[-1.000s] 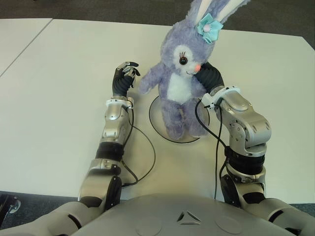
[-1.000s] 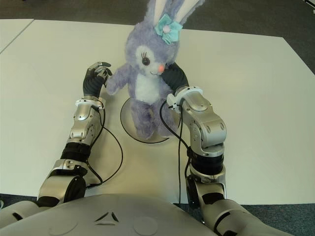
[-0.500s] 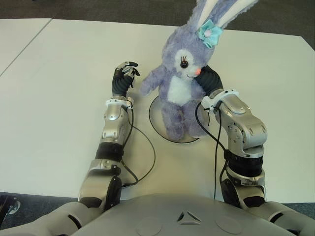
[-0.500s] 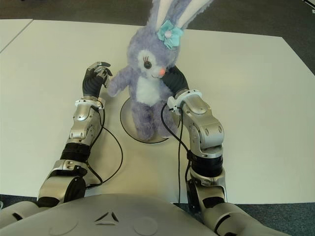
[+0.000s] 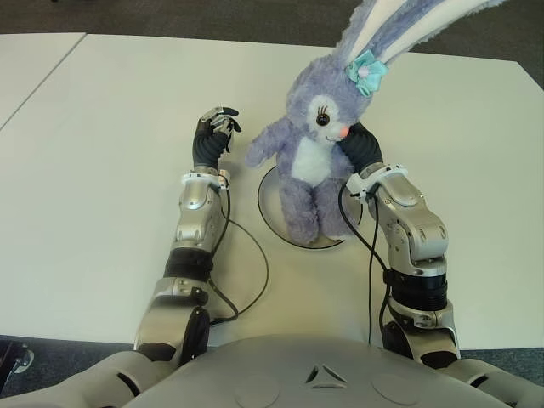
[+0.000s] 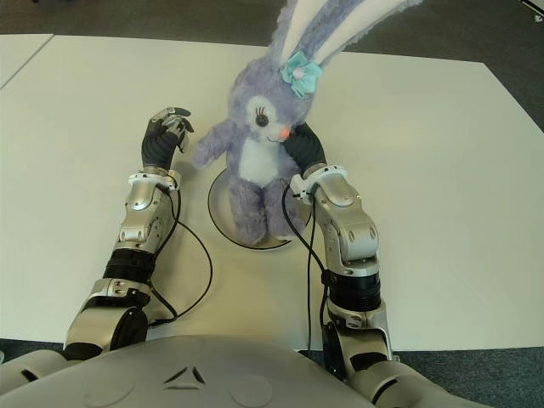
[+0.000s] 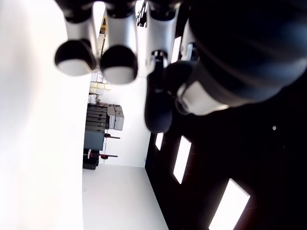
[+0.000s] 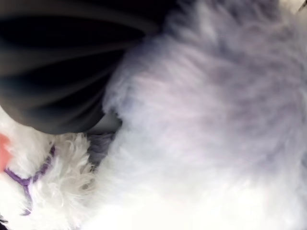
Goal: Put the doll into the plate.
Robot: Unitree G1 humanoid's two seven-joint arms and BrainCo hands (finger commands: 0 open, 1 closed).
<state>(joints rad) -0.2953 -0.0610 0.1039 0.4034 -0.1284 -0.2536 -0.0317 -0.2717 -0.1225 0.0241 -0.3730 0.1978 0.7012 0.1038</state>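
The right hand (image 5: 361, 146) clamps the upright purple plush rabbit doll (image 5: 316, 166), ears up and tilted right, feet in the round white plate (image 5: 270, 208); the left hand (image 5: 212, 136), curled, holds nothing.

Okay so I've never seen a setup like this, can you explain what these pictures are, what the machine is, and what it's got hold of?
This is a humanoid robot seen from its own cameras. Two pictures come from a pair of cameras on its head, looking down at a white table; they show one scene from slightly different spots. The other two come from cameras on its wrists, very close to each hand.

The right hand grips a purple plush rabbit, the doll, by its side and holds it upright, its feet at a round white plate on the table. The right wrist picture is filled with fur for that reason. Whether the feet touch the plate I cannot tell.

The left hand is raised left of the doll, fingers curled and holding nothing; its wrist picture shows only its own fingertips and the room beyond.
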